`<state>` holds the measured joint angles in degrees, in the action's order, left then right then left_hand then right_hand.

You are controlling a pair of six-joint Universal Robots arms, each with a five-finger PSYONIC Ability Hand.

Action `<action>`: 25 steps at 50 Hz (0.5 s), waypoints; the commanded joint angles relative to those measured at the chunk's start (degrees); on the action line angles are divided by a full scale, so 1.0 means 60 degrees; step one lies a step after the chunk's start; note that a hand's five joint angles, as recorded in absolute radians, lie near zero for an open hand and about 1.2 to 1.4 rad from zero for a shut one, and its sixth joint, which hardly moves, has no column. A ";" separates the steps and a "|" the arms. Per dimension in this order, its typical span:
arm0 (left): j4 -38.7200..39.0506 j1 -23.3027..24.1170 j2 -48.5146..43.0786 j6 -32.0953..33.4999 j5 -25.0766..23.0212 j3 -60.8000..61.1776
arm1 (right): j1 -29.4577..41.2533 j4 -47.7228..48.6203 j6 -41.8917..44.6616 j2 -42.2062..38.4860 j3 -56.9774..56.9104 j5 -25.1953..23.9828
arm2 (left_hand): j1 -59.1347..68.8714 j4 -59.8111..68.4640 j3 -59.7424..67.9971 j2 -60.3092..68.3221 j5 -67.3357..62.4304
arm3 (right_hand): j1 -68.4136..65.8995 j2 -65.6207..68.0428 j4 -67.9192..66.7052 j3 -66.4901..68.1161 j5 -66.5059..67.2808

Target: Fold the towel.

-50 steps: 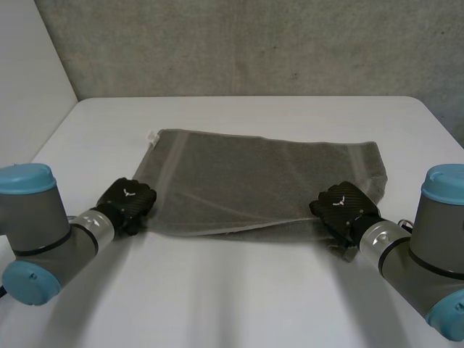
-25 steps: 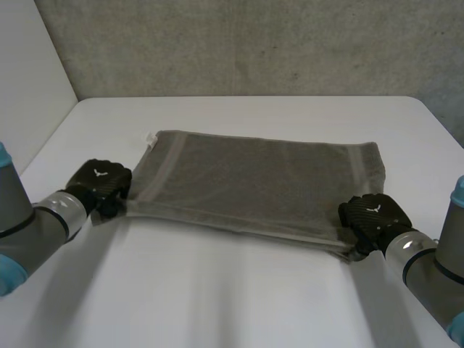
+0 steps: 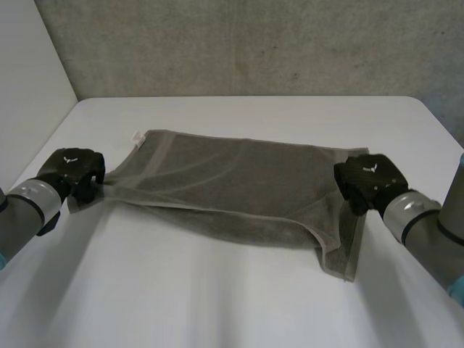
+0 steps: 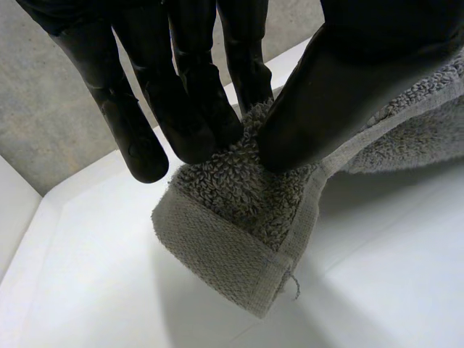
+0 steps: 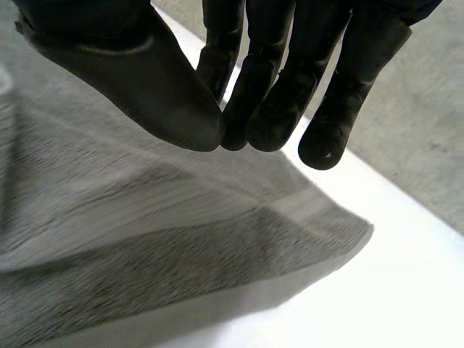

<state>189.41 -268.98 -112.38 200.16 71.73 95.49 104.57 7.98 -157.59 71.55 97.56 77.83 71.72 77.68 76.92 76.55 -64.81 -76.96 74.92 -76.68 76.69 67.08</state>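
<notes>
A grey towel (image 3: 232, 181) lies spread across the white table, its near right part rumpled and trailing toward me. My left hand (image 3: 72, 170) is at the towel's near left corner. In the left wrist view the thumb and fingers (image 4: 181, 94) pinch that corner (image 4: 232, 239) and hold it off the table. My right hand (image 3: 370, 180) hovers over the towel's right edge. In the right wrist view its thumb meets the fingertips (image 5: 268, 123) with no cloth between them, and the towel (image 5: 145, 239) lies below.
The white table (image 3: 232, 312) has free surface in front of and behind the towel. A grey wall (image 3: 254, 43) stands behind the table's far edge. A small white label (image 3: 135, 140) sticks out at the towel's far left corner.
My left hand has drawn the near left corner farther left, dragging the towel with it. My right hand has moved from the near right corner up to the right edge; that corner now trails loose.
</notes>
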 commanded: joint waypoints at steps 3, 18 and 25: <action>0.0000 0.0050 0.0098 -0.0021 -0.0001 0.0140 | 0.0019 -0.1107 0.0248 0.0276 -0.0324 0.0080 | 0.1381 0.0386 0.0513 0.0576 -0.0865 | 0.3928 -0.3587 0.3881 -0.3883 -0.3948; 0.0000 0.0006 0.0171 -0.0021 -0.0001 0.0110 | -0.0172 -0.1169 0.0190 0.1873 0.2504 -0.0300 | 0.1381 0.0386 0.0513 0.0576 -0.0865 | 0.9745 -0.9404 0.9697 -0.9700 -0.9764; 0.0000 -0.0008 0.0171 -0.0021 -0.0001 0.0096 | -0.0902 -0.1154 0.0351 0.2503 0.3674 -0.0928 | 0.1381 0.0386 0.0513 0.0576 -0.0865 | 0.8737 -0.8396 0.8690 -0.8692 -0.8757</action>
<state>189.39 -269.00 -111.34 200.05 71.72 96.10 102.73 0.97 -156.23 84.16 114.77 75.45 71.72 77.68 76.92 76.55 -64.81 -21.69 20.94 -21.82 20.98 12.57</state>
